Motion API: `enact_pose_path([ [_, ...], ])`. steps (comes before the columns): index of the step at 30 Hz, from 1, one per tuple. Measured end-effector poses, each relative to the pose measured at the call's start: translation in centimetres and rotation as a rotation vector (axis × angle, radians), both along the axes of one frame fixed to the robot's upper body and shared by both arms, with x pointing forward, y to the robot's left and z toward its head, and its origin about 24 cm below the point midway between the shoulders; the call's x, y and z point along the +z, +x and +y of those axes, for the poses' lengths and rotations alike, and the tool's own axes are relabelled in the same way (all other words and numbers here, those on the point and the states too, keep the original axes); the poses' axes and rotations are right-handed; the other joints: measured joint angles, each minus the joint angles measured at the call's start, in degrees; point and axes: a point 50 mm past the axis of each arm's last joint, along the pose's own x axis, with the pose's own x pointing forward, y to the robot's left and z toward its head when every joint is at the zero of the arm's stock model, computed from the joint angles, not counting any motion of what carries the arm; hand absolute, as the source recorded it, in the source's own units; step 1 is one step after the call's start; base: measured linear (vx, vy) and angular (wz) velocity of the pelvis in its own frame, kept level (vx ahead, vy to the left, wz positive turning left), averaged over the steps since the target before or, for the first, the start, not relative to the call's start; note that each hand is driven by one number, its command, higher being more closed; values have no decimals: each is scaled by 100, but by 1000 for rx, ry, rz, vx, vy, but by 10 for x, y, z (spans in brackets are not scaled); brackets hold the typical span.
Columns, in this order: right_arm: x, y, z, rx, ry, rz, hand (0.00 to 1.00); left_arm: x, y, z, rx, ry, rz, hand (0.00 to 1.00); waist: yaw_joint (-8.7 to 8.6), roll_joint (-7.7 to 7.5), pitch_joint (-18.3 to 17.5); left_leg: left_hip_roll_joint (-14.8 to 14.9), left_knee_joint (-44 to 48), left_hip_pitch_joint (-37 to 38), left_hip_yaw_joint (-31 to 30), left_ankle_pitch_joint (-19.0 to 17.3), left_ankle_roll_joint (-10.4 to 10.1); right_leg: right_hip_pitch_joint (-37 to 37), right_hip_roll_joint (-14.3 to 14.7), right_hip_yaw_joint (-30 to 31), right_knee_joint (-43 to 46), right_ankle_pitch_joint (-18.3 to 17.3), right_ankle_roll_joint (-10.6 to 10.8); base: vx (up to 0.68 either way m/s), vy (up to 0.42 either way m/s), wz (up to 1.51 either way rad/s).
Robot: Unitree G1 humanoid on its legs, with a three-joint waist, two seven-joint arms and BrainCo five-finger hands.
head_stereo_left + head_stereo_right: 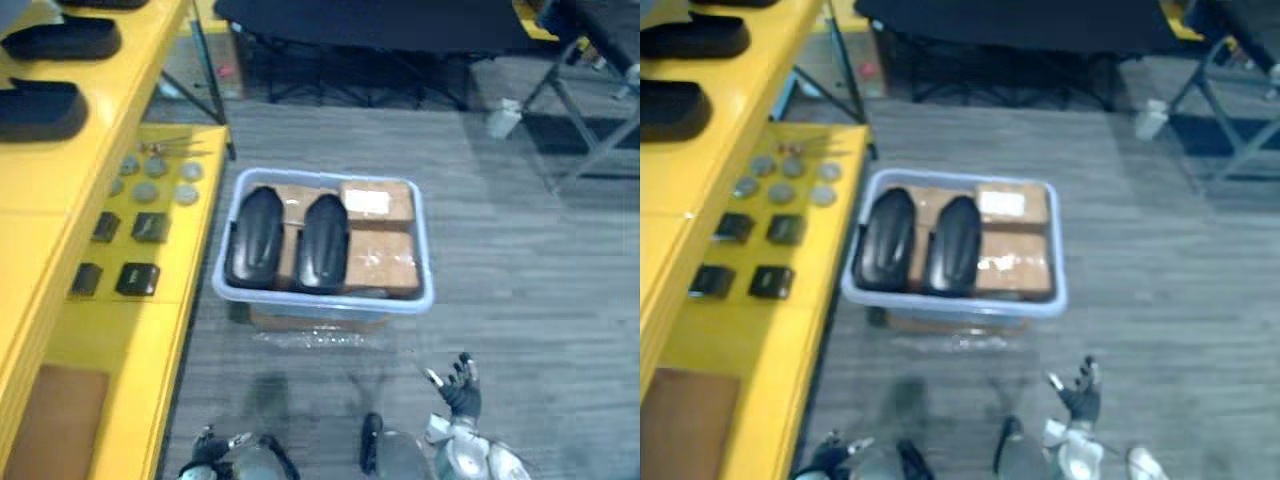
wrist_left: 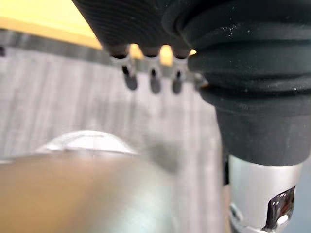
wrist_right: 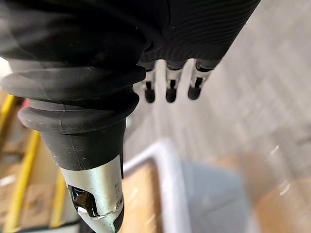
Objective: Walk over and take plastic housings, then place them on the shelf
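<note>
Fingers (image 3: pixel 168 91) on the right hand (image 1: pixel 460 392) are hanging straight and released, gripping nothing, and from the head the hand is showing at about five o'clock, spread open above the grey floor (image 1: pixel 520 280). Over at seven o'clock the left hand (image 1: pixel 212 447) is sitting low, and its own fingers (image 2: pixel 154 81) are reaching out straight too, released and empty.

Dead ahead, at twelve o'clock from both hands, a clear bin (image 1: pixel 426 245) is standing on a cardboard box, well apart from either hand. Two black plastic housings (image 1: pixel 255 238) are lying side by side in its nine o'clock half, long ways on, touching or nearly touching each other. Brown cardboard boxes (image 1: pixel 382 262) are filling the three o'clock half, and the nearer housing is lying right against them.

At nine o'clock the yellow shelf (image 1: pixel 170 330) is running along the edge of the head view, just beside the bin. Three more housings (image 1: pixel 40 108) are already resting on its upper level at about ten o'clock. On the lower level, round grey discs (image 1: pixel 147 190) are sitting toward eleven o'clock, with small dark blocks (image 1: pixel 137 278) closer in.
</note>
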Motion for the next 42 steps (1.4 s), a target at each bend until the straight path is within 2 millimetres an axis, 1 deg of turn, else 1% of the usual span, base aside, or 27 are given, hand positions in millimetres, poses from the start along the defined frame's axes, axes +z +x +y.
enact_pose_path([
  [1, 0, 0, -3, 4, 4, 2, 0, -1, -2, -3, 15, -10, 2, 0, -31, 71, 55, 19, -128, 47, -165, 90, -47, 127, 138, 22, -281, 162, -48, -93, -171, -38],
  [2, -6, -3, -6, 3, 21, 36, 0, -2, -3, -6, 40, -27, 1, 0, -22, 106, 68, -66, -395, 142, -497, 186, -130, 203, 235, 110, -437, 267, -87, -113, -187, -36],
  [3, -11, -6, -10, 7, 20, 73, 0, -3, -5, -7, 67, -39, 2, 0, 2, 102, 69, -212, -654, 266, -779, 280, -205, 211, 261, 209, -452, 294, -122, -130, -115, -46],
  [4, -15, -9, -15, 12, 13, 111, 0, -4, -9, -10, 95, -59, 4, 0, 6, 106, 61, -352, -949, 413, -1030, 419, -354, 217, 267, 291, -507, 336, -138, -96, -67, -36],
  [7, -19, -14, -27, -40, 24, 137, 0, -5, -13, -15, 94, -63, -1, 0, 0, 96, 32, -590, -1323, 534, -1093, 600, -338, 318, 215, 323, -954, 481, -78, -104, -24, -10],
  [8, -18, -5, -22, -128, 90, 63, 0, -3, -22, -4, 51, 50, 28, 0, 187, -207, -368, -1373, -1640, 640, -2014, 538, -155, 491, -268, 199, -1393, 986, 137, -27, 4, -4],
  [12, -18, -6, -22, -128, 90, 64, 0, -3, -22, -4, 51, 50, 28, 0, 201, -206, -367, -1379, -1638, 637, -2016, 535, -152, 490, -290, 197, -1393, 970, 127, 0, 0, 1],
  [15, -16, -2, -24, -154, 117, 38, 0, -2, -23, -3, 54, 51, 24, 0, 220, -199, -395, -1456, -1792, 607, -2052, 555, -117, 407, -321, 203, -1353, 948, 113, -3, -1, 3],
  [17, -12, 3, -27, -165, 145, 0, 0, -1, -23, -3, 56, 54, 13, 0, 239, -190, -396, -1506, -1801, 469, -2041, 584, -85, 262, -359, 225, -1315, 997, 160, -6, 1, -2],
  [18, -8, 11, -29, -168, 161, -38, 0, 0, -21, -4, 60, 51, -1, 0, 251, -167, -346, -1533, -1798, 381, -2045, 608, -50, 148, -385, 263, -1222, 1025, 171, 0, 0, 0],
  [20, 4, 25, -35, -181, 196, -122, 0, 2, -15, -4, 58, 50, -37, 0, 289, -171, -185, -1578, -1785, 296, -2063, 632, -14, 49, -430, 304, -1126, 1027, 168, -25, 34, 8],
  [21, 15, 39, -40, -192, 216, -200, 0, 5, -11, -3, 53, 50, -65, 0, 301, -181, -41, -1611, -1771, 226, -2115, 641, 2, 24, -467, 302, -1081, 1025, 165, -64, 47, 22],
  [22, 32, 58, -49, -201, 223, -293, 0, 8, -5, -2, 51, 50, -104, 0, 307, -193, 161, -1631, -1712, 152, -2179, 641, 33, -6, -498, 313, -987, 997, 121, -82, 49, 32],
  [23, 41, 69, -55, -205, 223, -339, 0, 10, -1, -1, 48, 53, -125, 0, 302, -187, 284, -1637, -1615, 70, -2270, 613, 66, -17, -511, 317, -933, 965, 75, -102, 57, 51],
  [24, 64, 90, -71, -207, 205, -427, 0, 14, 7, 0, 54, 45, -168, 0, 312, -178, 500, -1648, -1403, -104, -2418, 583, 100, -116, -539, 319, -815, 924, 11, -94, 54, 50],
  [25, 84, 107, -85, -196, 176, -488, 0, 16, 12, 0, 61, 40, -193, 0, 345, -179, 644, -1656, -1281, -236, -2458, 576, 110, -214, -564, 314, -715, 920, 3, -157, 71, 37],
  [26, 111, 126, -101, -189, 144, -558, 0, 16, 16, -1, 59, 30, -196, 0, 455, -149, 775, -1654, -1142, -373, -2462, 543, 133, -317, -586, 302, -656, 922, 1, -125, 48, 11],
  [27, 124, 134, -109, -190, 124, -591, 0, 16, 16, -2, 55, 27, -197, 0, 481, -133, 841, -1655, -1085, -417, -2467, 535, 143, -325, -594, 301, -658, 927, -5, -134, 43, 9],
  [28, 149, 148, -121, -184, 90, -645, 0, 16, 17, -3, 49, 21, -199, 0, 498, -68, 943, -1656, -978, -507, -2526, 512, 163, -328, -598, 293, -654, 927, -4, -70, 19, 21],
  [29, 167, 157, -128, -178, 69, -683, 0, 16, 17, -3, 45, 19, -201, 0, 489, -13, 980, -1661, -912, -585, -2599, 510, 164, -332, -601, 241, -654, 927, -5, -74, 13, 27],
  [30, 180, 164, -133, -171, 51, -701, 0, 16, 18, -3, 44, 17, -203, 0, 501, 38, 1026, -1655, -861, -623, -2622, 500, 172, -332, -597, 195, -641, 927, -4, -65, 0, 24],
  [32, 210, 179, -142, -129, 15, -728, 0, 16, 20, -5, 64, -16, -216, 0, 496, 204, 1141, -1632, -679, -786, -2722, 456, 182, -364, -584, 157, -613, 925, -2, -74, -5, 15],
  [34, 228, 187, -145, -100, -15, -730, 0, 17, 22, -5, 61, -27, -225, 0, 514, 291, 1195, -1617, -564, -952, -2737, 438, 195, -510, -586, 155, -539, 922, 0, -78, 7, 4],
  [38, 245, 198, -151, -71, -74, -676, 0, 19, 32, -8, 58, -54, -257, 0, 522, 447, 1336, -1612, -369, -1154, -2888, 418, 226, -557, -597, 19, -439, 906, 11, -65, 14, 15],
  [40, 262, 206, -154, -57, -125, -649, 0, 22, 42, -13, 27, -68, -292, 0, 624, 536, 1380, -1613, -234, -1358, -2946, 422, 231, -759, -626, 3, -250, 855, 58, -85, 27, 14],
  [41, 268, 208, -155, -53, -139, -649, 0, 23, 45, -16, 13, -77, -296, 0, 640, 581, 1407, -1619, -200, -1388, -2968, 424, 233, -783, -639, -13, -203, 841, 76, -51, 20, 15],
  [42, 279, 210, -156, -50, -163, -656, 0, 23, 49, -21, -8, -91, -301, 0, 673, 663, 1450, -1644, -190, -1433, -3018, 434, 248, -815, -674, -69, -115, 804, 94, -69, 30, 25],
])
